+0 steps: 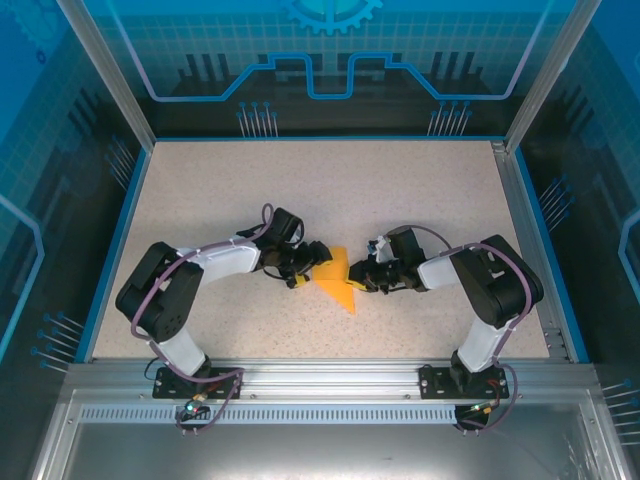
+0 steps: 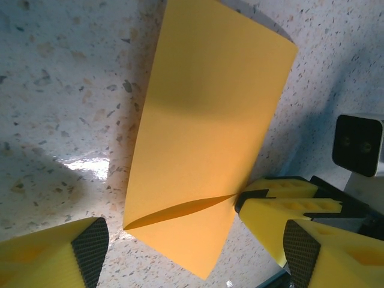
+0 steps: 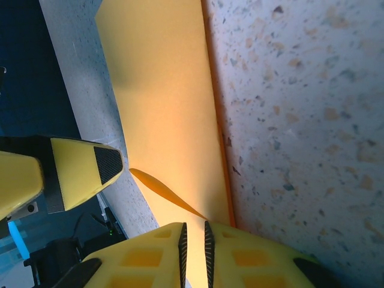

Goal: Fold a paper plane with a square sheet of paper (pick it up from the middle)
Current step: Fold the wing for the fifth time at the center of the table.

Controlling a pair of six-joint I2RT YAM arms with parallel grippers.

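Right jaws pinched the folded sheet of paper (image 2: 210,120) by its edge, left jaws spread astride it, and any off-line squeeze risked folding it crooked.

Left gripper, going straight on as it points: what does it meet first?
Most likely the sheet of paper, folded, just ahead between the left gripper's open fingers; the right gripper pinches its edge.

Speckled beige tabletop (image 1: 420,200), blue-edged, between blue circuit-patterned walls (image 1: 400,40) and aluminium posts (image 1: 108,70).
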